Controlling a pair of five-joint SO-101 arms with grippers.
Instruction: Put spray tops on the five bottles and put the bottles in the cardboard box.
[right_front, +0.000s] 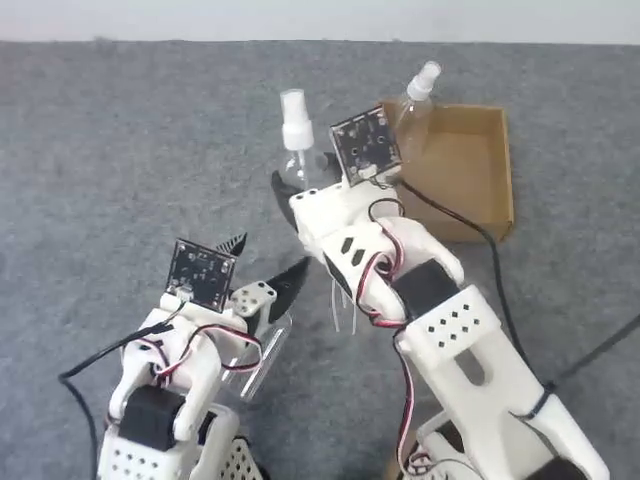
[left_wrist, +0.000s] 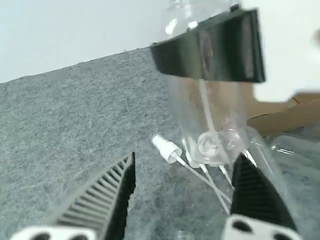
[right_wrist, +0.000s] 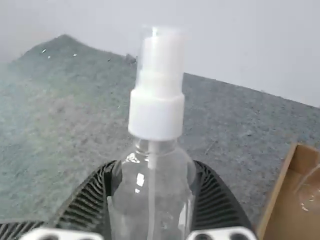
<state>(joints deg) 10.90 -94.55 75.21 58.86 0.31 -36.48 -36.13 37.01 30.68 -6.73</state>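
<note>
In the high view, one sprayer-topped bottle (right_front: 418, 100) already leans inside the cardboard box (right_front: 495, 165). The right gripper (right_front: 300, 182) stands just beside the box's open side, its fingers clamped on a second capped bottle (right_front: 298, 150), upright and not yet boxed. Farther from the box, the left gripper (right_front: 262, 262) hangs with fingers spread wide and holding nothing. A bare bottle (right_front: 268, 340) lies beneath it on the grey worktop (right_front: 120, 150), and loose spray tops (right_front: 340, 305) lie between the arms. By our count, one bottle is done, one is ready to go in, and the rest remain; we cannot place all five.

In the left wrist view, the left fingers (left_wrist: 117, 195) gape apart. Past them are a loose spray top (left_wrist: 167, 148) and the held bottle (left_wrist: 210, 115), with the box (left_wrist: 292, 116) behind.

In the right wrist view, the right fingers (right_wrist: 215, 200) grip the bottle (right_wrist: 155, 180) below its sprayer (right_wrist: 157, 95). The box wall (right_wrist: 290, 195) stands close by, and we judge that the bottle must be lifted over it.
</note>
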